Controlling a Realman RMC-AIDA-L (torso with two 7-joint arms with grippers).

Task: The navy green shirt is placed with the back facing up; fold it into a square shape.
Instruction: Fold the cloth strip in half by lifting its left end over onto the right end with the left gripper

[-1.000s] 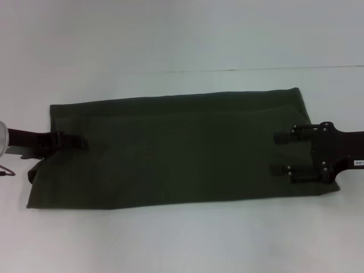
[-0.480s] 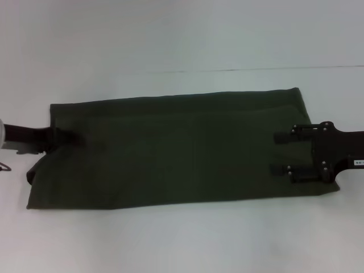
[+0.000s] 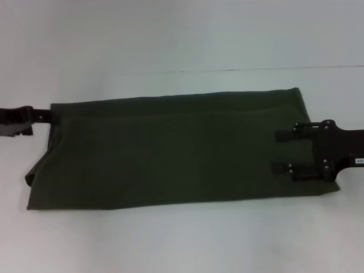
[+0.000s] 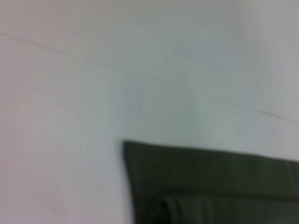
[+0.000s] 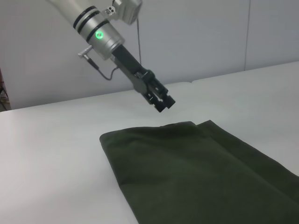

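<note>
The navy green shirt (image 3: 170,151) lies plain side up as a long folded band across the white table (image 3: 182,239). Its far end also shows in the right wrist view (image 5: 187,168) and a corner of it in the left wrist view (image 4: 210,186). My right gripper (image 3: 281,152) is open, with both fingers hovering over the shirt's right end and cloth showing between them. My left gripper (image 3: 20,119) hangs off the shirt's left end, just outside its upper left corner. From the right wrist it appears raised above that end of the cloth (image 5: 163,103), holding nothing.
A thin seam (image 3: 256,70) runs across the table behind the shirt. The left arm's silver wrist with a green light (image 5: 99,33) slants down from above. Bare white table (image 3: 182,34) surrounds the shirt on all sides.
My left gripper has pulled back off the shirt's left end, moving left and toward the far side, and now touches no cloth. The right gripper has barely moved.
</note>
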